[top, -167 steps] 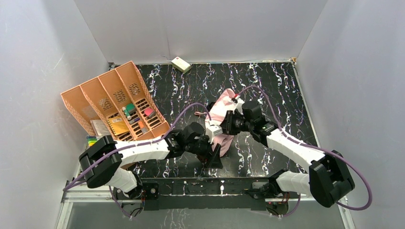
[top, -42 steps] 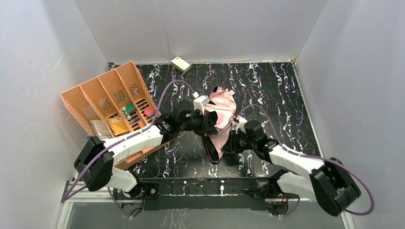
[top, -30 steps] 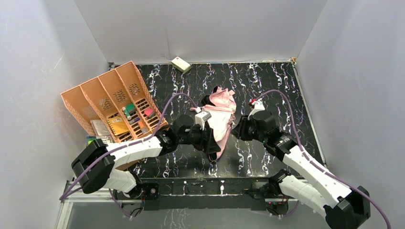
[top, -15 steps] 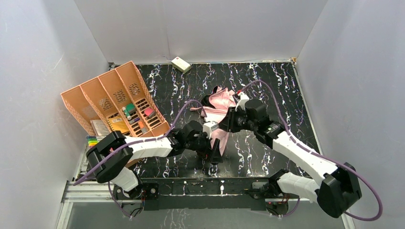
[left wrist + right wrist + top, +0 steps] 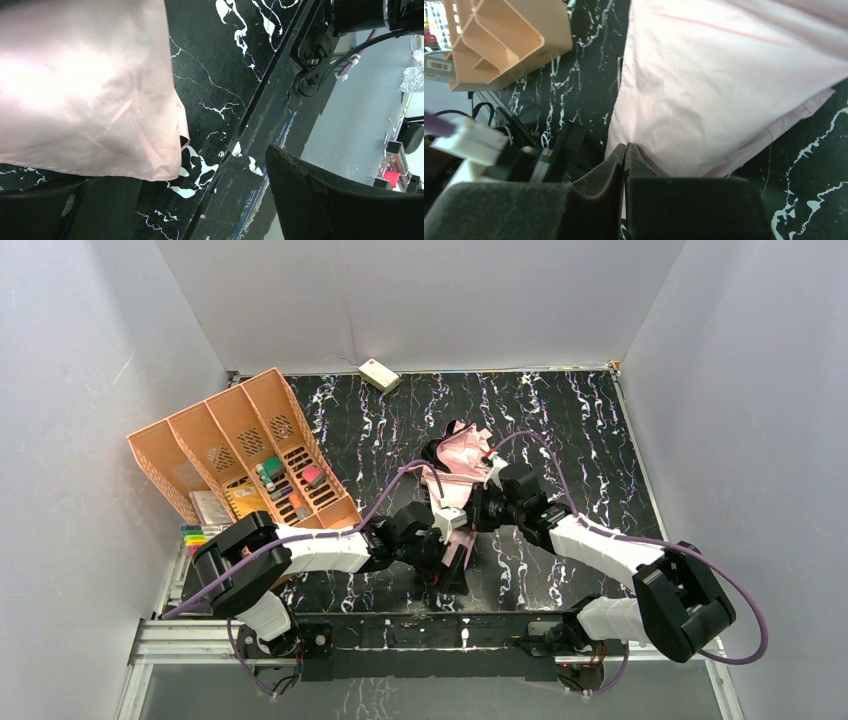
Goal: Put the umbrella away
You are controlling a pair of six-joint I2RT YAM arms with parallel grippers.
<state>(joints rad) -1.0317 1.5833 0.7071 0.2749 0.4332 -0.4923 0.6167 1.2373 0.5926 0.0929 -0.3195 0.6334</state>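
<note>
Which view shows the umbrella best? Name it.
Top external: only it takes in most of the umbrella, showing its crumpled shape. Left wrist shows just a pink fabric corner; right wrist shows just a close pink panel.

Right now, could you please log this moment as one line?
left gripper: open, at umbrella edge | right gripper: shut on umbrella fabric | umbrella: crumpled on table

one umbrella [image 5: 462,453], one orange organiser [image 5: 226,418], one box [image 5: 379,374]
</note>
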